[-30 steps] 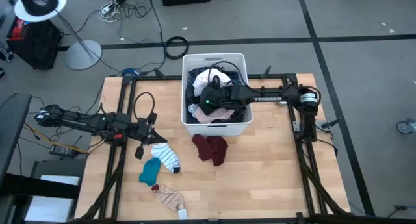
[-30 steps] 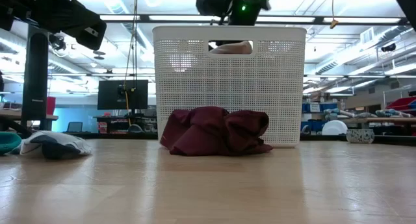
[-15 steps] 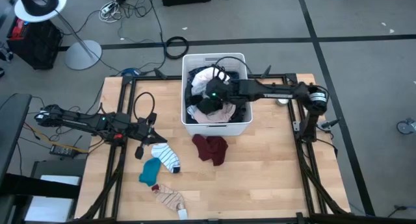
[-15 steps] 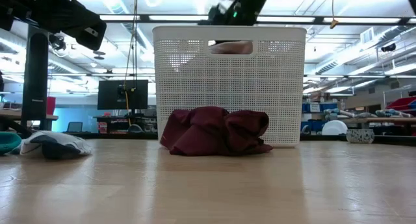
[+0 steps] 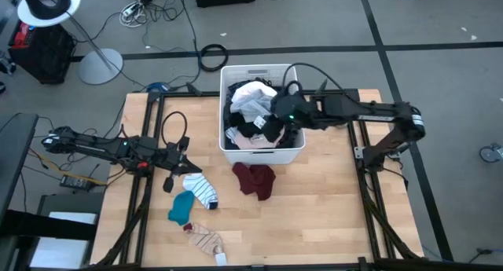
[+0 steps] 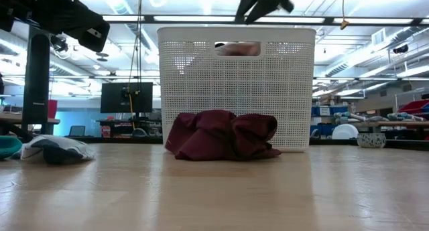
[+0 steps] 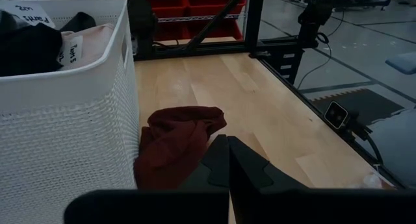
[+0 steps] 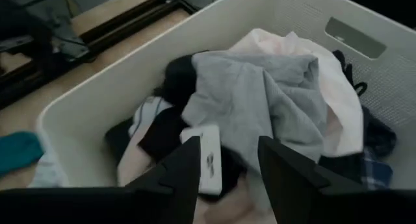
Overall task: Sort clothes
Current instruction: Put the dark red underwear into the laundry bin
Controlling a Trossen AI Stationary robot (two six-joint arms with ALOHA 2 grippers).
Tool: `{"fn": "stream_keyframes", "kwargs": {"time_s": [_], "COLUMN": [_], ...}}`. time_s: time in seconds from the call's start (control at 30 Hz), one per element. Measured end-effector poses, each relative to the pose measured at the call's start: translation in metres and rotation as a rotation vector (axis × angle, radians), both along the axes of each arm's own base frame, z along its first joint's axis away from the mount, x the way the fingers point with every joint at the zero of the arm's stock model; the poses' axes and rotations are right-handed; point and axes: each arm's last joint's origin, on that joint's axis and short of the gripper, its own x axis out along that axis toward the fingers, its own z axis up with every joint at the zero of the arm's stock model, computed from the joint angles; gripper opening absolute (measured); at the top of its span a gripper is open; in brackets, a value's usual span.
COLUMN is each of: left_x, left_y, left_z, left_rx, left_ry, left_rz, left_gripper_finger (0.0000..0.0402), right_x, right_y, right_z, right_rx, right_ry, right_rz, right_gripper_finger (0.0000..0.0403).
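Note:
The clothes are split between a white slotted basket (image 5: 262,151) and the table. In the basket lies a pile of grey, white, black and pink pieces (image 8: 260,94). On the table in front of it lie a maroon garment (image 5: 255,181), a white striped sock (image 5: 203,188), a teal sock (image 5: 181,207) and another striped sock (image 5: 206,239). My right gripper (image 8: 227,165) hangs open above the basket's right half (image 5: 275,123), with nothing between its fingers. My left gripper (image 7: 227,162) rests shut at the table's left (image 5: 185,164), pointing toward the maroon garment.
The basket stands at the table's far middle, with its near wall (image 6: 236,90) hiding the pile in the low view. Bare wood (image 5: 330,208) lies at the near right. Black frame rails (image 5: 369,184) run along the table's sides.
My right gripper has risen out of the basket and drawn back toward the table's right edge, tipping less steeply down. It carries nothing. The grey and white piece now lies uncovered on top of the pile.

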Motion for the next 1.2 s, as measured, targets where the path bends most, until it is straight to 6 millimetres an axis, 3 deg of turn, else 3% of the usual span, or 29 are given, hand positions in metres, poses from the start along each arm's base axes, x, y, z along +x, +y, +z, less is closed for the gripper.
{"fn": "stream_keyframes", "kwargs": {"time_s": [0.23, 0.43, 0.6, 0.73, 0.93, 1.2], "left_x": [0.000, 0.000, 0.000, 0.000, 0.000, 0.000], "left_y": [0.000, 0.000, 0.000, 0.000, 0.000, 0.000], "left_z": [0.000, -0.001, -0.001, -0.001, -0.001, -0.001], "left_rx": [0.000, 0.001, 0.001, -0.002, -0.002, -0.008], "left_ry": [0.002, 0.006, 0.008, 0.009, 0.009, 0.009], "left_rz": [0.000, 0.000, 0.000, 0.000, 0.001, 0.002], "left_gripper_finger": [0.0001, 0.0001, 0.0001, 0.0001, 0.0001, 0.0001], "right_x": [-0.029, -0.044, -0.068, -0.088, -0.096, -0.090], "right_y": [0.041, 0.103, 0.158, 0.187, 0.203, 0.187], "right_z": [0.011, 0.007, -0.014, -0.042, -0.092, -0.161], "right_rx": [0.050, -0.033, -0.094, -0.078, 0.014, 0.044], "right_ry": [0.032, 0.035, -0.014, -0.029, -0.092, -0.106], "right_rz": [0.063, 0.115, 0.113, 0.122, 0.073, 0.066], "right_gripper_finger": [0.0157, 0.0161, 0.0164, 0.0163, 0.0165, 0.0189]}}
